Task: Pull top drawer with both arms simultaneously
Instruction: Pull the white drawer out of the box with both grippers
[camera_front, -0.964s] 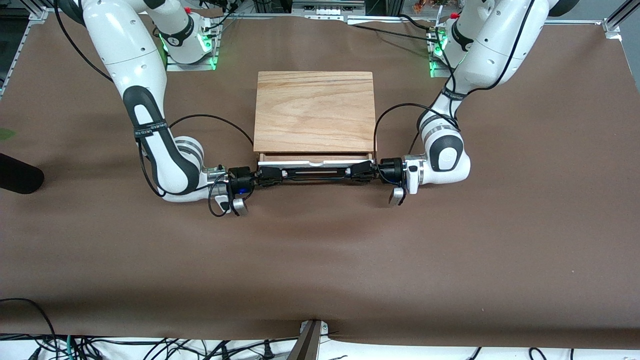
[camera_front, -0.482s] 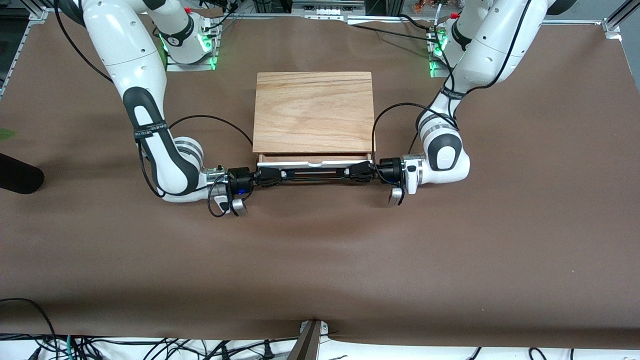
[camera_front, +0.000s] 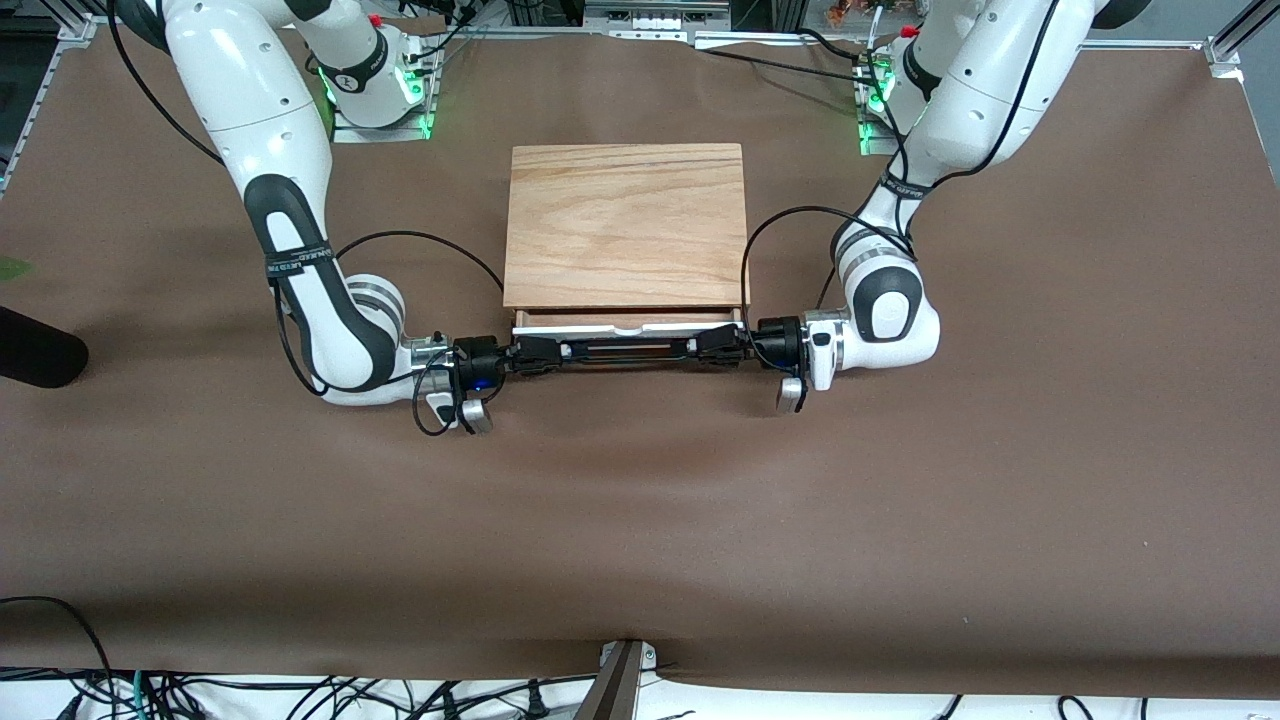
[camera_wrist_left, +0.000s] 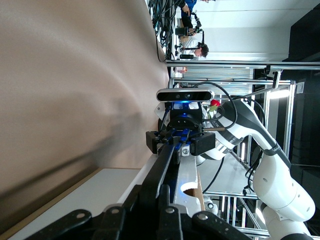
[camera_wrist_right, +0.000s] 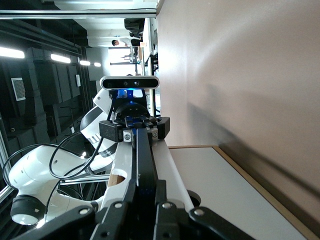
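Top drawer (camera_front: 628, 322), white-fronted beneath its light-wood box (camera_front: 626, 225), sits slightly open. Left tool (camera_front: 722, 345) and right tool (camera_front: 538, 352) clamp opposite ends of its long black bar handle (camera_front: 628, 349), probably for an even pull.

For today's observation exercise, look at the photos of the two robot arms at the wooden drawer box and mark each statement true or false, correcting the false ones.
1. The left claw is shut on the bar handle. True.
2. The right claw hangs open above the box. False: it is shut on the handle's other end.
3. The top drawer is open by a narrow gap. True.
4. A cup stands on the box's wooden top. False: nothing stands on it.
5. The handle is white. False: it is black.
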